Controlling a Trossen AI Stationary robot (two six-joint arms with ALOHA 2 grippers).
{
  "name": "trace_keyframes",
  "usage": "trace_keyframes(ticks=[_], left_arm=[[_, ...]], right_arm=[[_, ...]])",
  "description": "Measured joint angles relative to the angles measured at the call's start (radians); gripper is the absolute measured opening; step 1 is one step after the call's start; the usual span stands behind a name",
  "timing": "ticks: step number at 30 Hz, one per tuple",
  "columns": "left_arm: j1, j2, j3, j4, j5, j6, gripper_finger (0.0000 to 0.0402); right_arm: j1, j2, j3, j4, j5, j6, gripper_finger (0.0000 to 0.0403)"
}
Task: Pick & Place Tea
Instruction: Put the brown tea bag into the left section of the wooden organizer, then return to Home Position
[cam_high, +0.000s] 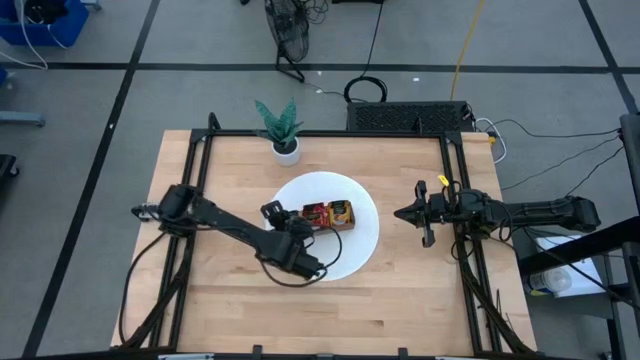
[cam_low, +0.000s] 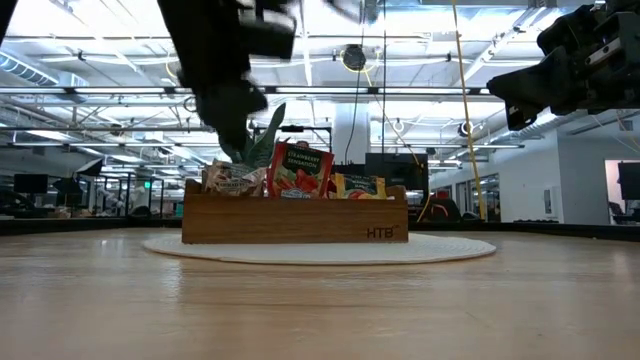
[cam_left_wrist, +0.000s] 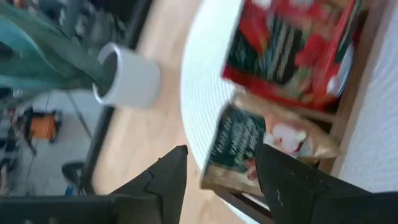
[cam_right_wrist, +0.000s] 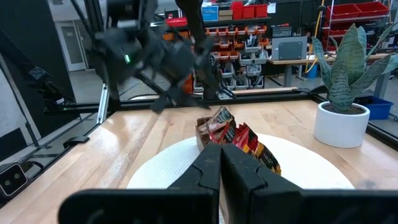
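Left pincer (cam_left_wrist: 217, 177), open, straddles a beige sachet (cam_left_wrist: 239, 149) in the wooden tray (cam_low: 295, 221) at mid-tabletop; sachet not gripped; right pincer (cam_right_wrist: 221, 165) waits closed near the right edge.

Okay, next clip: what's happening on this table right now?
The left gripper hangs with open fingers over the near-left end of the wooden tray, which sits on a round white mat. Between its fingers shows a pale beige and dark green tea sachet standing in the tray's end compartment, not gripped as far as I can tell. Red sachets and orange-yellow sachets stand in the other compartments. The right gripper waits shut at the table's right side. A potted plant stands behind the mat.
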Motion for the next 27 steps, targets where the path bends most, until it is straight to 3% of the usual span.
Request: trace_keyframes(ticks=[3, 6, 11, 15, 18, 27], left_arm=[[-0.033, -0.071, 0.0, 0.018, -0.069, 0.015, 0.0191], [-0.088, -0.165, -0.003, 0.086, -0.132, 0.127, 0.0191], [-0.179, -0.392, -0.148, 0.48, -0.121, 0.437, 0.0191], [-0.182, -0.621, -0.428, 0.942, 0.121, 0.693, 0.0191], [-0.132, -0.786, -0.654, 1.223, 0.286, 0.797, 0.0191], [0.054, -1.28, -1.137, 1.544, 0.413, 0.815, 0.0191]], right_arm=[[0.0, 0.0, 0.0, 0.0, 0.0, 0.0, 0.0004], [0.0, 0.0, 0.0, -0.001, 0.0, 0.0, 0.0004], [0.0, 0.0, 0.0, -0.001, 0.0, 0.0, 0.0004], [0.0, 0.0, 0.0, -0.001, 0.0, 0.0, 0.0004], [0.0, 0.0, 0.0, 0.0, 0.0, 0.0, 0.0004], [0.0, 0.0, 0.0, 0.0, 0.0, 0.0, 0.0004]])
